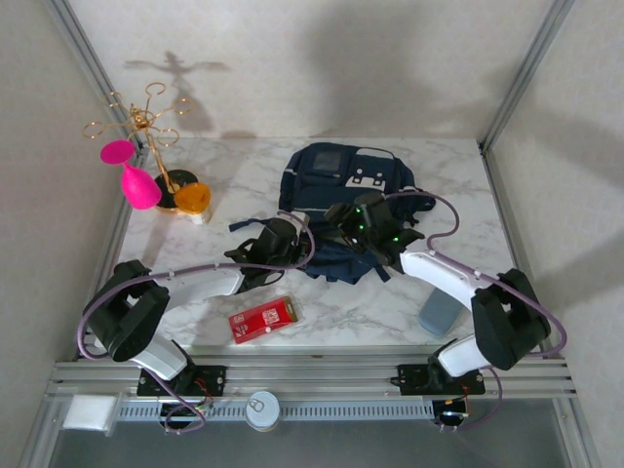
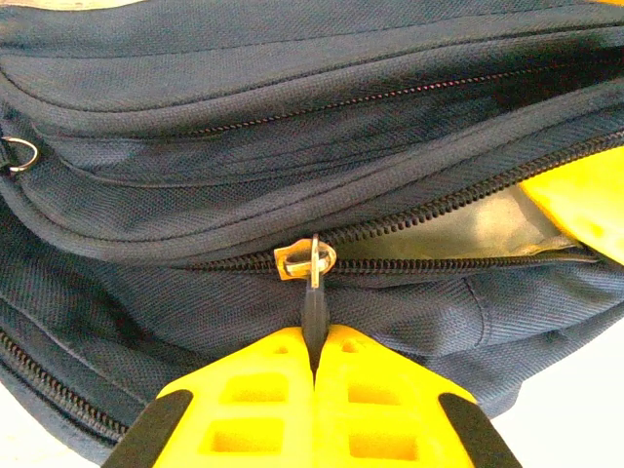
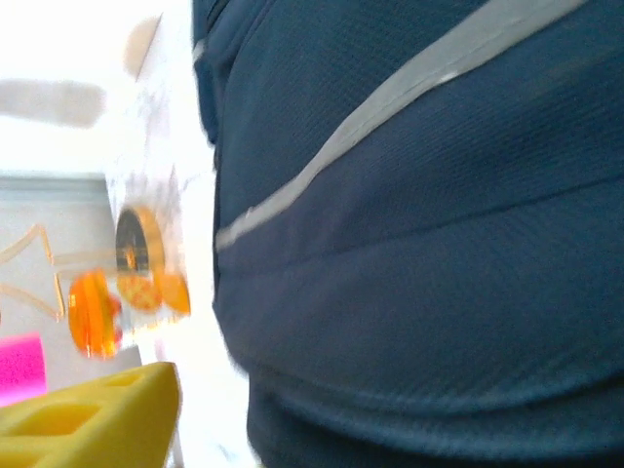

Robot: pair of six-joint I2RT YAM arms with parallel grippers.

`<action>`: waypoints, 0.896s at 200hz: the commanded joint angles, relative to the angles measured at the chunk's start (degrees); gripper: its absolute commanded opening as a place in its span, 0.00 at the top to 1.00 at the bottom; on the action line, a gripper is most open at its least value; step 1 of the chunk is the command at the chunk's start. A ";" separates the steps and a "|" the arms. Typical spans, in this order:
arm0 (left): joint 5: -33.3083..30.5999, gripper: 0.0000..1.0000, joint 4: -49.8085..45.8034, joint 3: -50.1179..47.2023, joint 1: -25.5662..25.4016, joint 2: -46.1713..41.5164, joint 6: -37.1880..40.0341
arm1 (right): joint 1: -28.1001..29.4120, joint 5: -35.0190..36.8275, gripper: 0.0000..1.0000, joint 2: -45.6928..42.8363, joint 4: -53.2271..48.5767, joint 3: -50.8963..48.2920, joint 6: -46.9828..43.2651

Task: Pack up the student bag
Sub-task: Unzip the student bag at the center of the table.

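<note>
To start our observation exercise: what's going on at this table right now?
Two robot arms are working on the student bag, which lies on a marble table. The left gripper is shut on the zipper pull of a compartment whose zip stands partly open. The right gripper is at the bag's near side, jaw state unclear. A red packet lies nearby.

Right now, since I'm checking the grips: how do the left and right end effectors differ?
The left end effector is shut on the zipper pull of the student bag; the right end effector is open, gripping nothing visible. The left meets the bag at its near-left edge; the right sits over its near middle. Both have yellow fingers.
</note>
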 commanded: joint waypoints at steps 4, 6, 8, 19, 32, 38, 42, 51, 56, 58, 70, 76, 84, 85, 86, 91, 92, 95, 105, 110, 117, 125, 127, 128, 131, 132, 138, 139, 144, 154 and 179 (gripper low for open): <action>-1.14 1.00 2.64 2.37 -0.61 0.42 -0.34 | 1.55 11.17 0.44 5.77 2.54 4.04 6.19; -1.12 1.00 2.68 2.37 -0.64 0.41 -0.37 | 1.74 11.63 0.46 5.97 2.46 4.33 6.23; -1.14 1.00 2.72 2.37 -0.65 0.30 -0.34 | 1.91 12.06 0.48 6.31 2.42 4.49 6.31; -1.17 1.00 2.83 2.28 -0.65 0.27 -0.28 | 2.43 12.79 0.59 7.28 3.43 5.13 5.71; -1.64 1.00 2.24 2.45 -0.65 0.18 -0.09 | 2.62 11.55 0.77 7.62 4.46 5.64 3.88; -1.99 1.00 1.85 2.46 -0.65 0.01 -0.13 | 2.62 10.12 0.85 7.62 5.29 5.80 2.00; -2.23 1.00 1.52 2.45 -0.65 -0.18 -0.08 | 2.62 8.97 0.90 7.56 5.28 6.11 0.83; -2.84 1.00 0.56 2.37 -0.65 -0.66 -0.23 | 2.62 6.79 1.00 7.11 4.78 6.95 -2.36; -3.20 1.00 -0.11 2.24 -0.63 -1.09 -0.32 | 2.35 4.92 1.00 6.74 5.10 7.24 -5.26; -3.37 1.00 -0.44 2.20 -0.65 -1.22 -0.33 | 2.18 4.23 1.00 6.59 5.08 7.39 -6.54; -4.53 1.00 -2.21 1.49 -0.57 -2.72 -0.59 | 0.62 0.72 1.00 5.29 3.65 7.67 -11.71; -5.39 1.00 -2.91 0.72 -0.56 -3.61 -0.89 | -0.80 -2.27 1.00 4.51 3.95 7.17 -14.88; -6.73 1.00 -4.36 -0.09 -0.35 -4.85 -1.37 | -2.87 -7.52 1.00 3.24 4.64 6.16 -18.52; -6.85 1.00 -4.55 -0.18 -0.32 -5.06 -1.46 | -3.16 -8.40 1.00 3.06 4.79 6.03 -19.04; -6.96 1.00 -4.74 -0.27 -0.27 -5.17 -1.51 | -3.43 -9.23 1.00 2.88 4.96 5.92 -19.52; -7.41 1.00 -5.55 -0.87 -0.07 -5.91 -1.69 | -4.80 -13.20 1.00 2.03 5.55 5.37 -21.87; -7.50 1.00 -5.72 -1.01 -0.01 -6.03 -1.71 | -5.05 -14.05 1.00 1.88 5.65 5.28 -22.39; -7.69 1.00 -6.07 -1.44 0.16 -6.48 -1.80 | -5.86 -16.51 1.00 1.40 5.69 5.19 -23.84; -8.30 1.00 -7.33 -2.57 1.02 -7.60 -2.20 | -8.37 -22.62 1.00 -0.43 3.77 5.48 -28.46; -8.69 1.00 -7.97 -3.16 1.56 -8.09 -2.46 | -9.60 -24.55 1.00 -1.41 2.18 5.74 -30.66; -8.73 1.00 -8.92 -3.71 2.53 -8.26 -2.69 | -11.49 -27.47 1.00 -2.69 0.50 5.79 -33.11; -8.57 1.00 -9.57 -4.25 3.62 -8.43 -2.85 | -13.87 -31.49 1.00 -4.02 -0.11 5.43 -35.29; -8.51 1.00 -9.66 -4.36 3.89 -8.44 -2.98 | -14.29 -32.56 1.00 -4.19 -0.25 5.23 -35.56; -8.49 1.00 -9.66 -4.43 4.03 -8.44 -3.02 | -14.67 -33.09 1.00 -4.30 -0.28 5.21 -35.74; -8.38 1.00 -9.61 -4.60 4.47 -8.44 -3.06 | -15.61 -34.58 1.00 -4.42 -0.51 5.19 -36.15; -8.29 1.00 -9.55 -4.63 4.59 -8.44 -3.10 | -15.90 -35.11 1.00 -4.51 -0.64 5.23 -36.21; -7.68 1.00 -9.31 -4.84 5.35 -8.28 -3.12 | -17.42 -37.89 1.00 -4.52 -1.36 5.42 -37.11; -7.59 1.00 -9.27 -4.84 5.47 -8.23 -3.08 | -17.64 -38.40 1.00 -4.51 -1.50 5.44 -37.21; -7.26 1.00 -9.16 -4.80 5.94 -7.98 -2.94 | -18.60 -40.11 1.00 -4.49 -1.87 5.50 -37.71; -7.97 1.00 -9.67 -4.22 6.82 -7.32 -2.93 | -19.42 -40.65 1.00 -4.46 -1.46 4.68 -37.95; -6.70 1.00 -8.79 -2.91 8.57 -6.32 -3.12 | -19.01 -40.70 1.00 -2.33 8.13 -1.22 -30.72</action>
